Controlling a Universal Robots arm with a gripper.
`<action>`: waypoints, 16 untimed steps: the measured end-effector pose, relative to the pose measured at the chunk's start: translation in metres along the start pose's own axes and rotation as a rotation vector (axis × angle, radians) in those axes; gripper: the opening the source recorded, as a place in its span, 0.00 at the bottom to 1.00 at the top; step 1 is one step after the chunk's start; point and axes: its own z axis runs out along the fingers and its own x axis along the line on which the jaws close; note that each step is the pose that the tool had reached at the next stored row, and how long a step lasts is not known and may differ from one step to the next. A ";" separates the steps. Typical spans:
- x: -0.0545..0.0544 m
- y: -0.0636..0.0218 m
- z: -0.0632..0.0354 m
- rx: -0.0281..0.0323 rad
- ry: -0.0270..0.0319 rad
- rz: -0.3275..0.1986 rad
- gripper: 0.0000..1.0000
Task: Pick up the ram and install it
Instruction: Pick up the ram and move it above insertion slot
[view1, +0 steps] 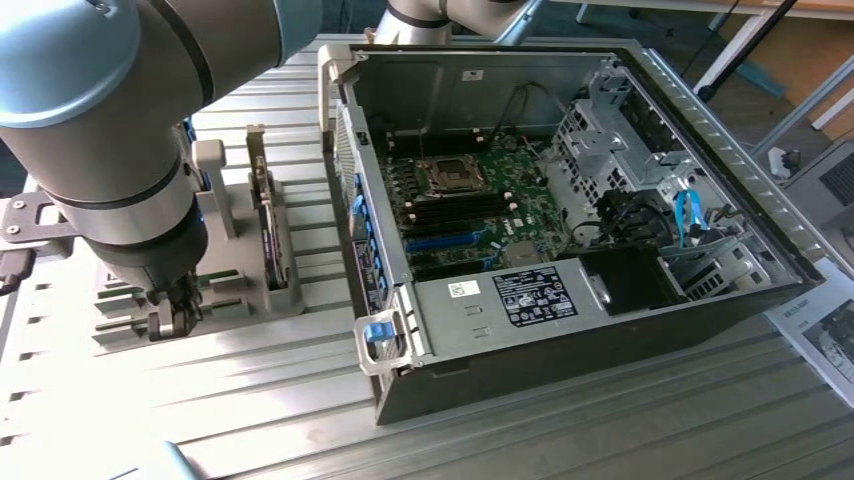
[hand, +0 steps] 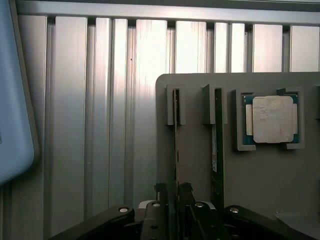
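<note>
Grey tray (hand: 196, 150), ram (hand: 176, 130) between parted fingers (hand: 160, 194)

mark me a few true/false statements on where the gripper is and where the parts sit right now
1. The gripper straddles the ram, one finger on each side. True.
2. The computer case lies open, with its motherboard showing. True.
3. The ram is seated in the motherboard. False: it stands on edge in a slot of the gray holder.
4. The gripper is shut on the processor chip. False: its jaws are open, and the chip lies flat in a square recess of the gray holder, apart from them.
</note>
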 end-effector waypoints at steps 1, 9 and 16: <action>0.000 0.0000 0.0000 0.0000 0.0000 0.000 0.24; -0.003 -0.0001 0.0007 0.0002 -0.0006 0.000 0.24; -0.003 -0.0002 0.0045 0.0001 -0.0005 0.000 0.24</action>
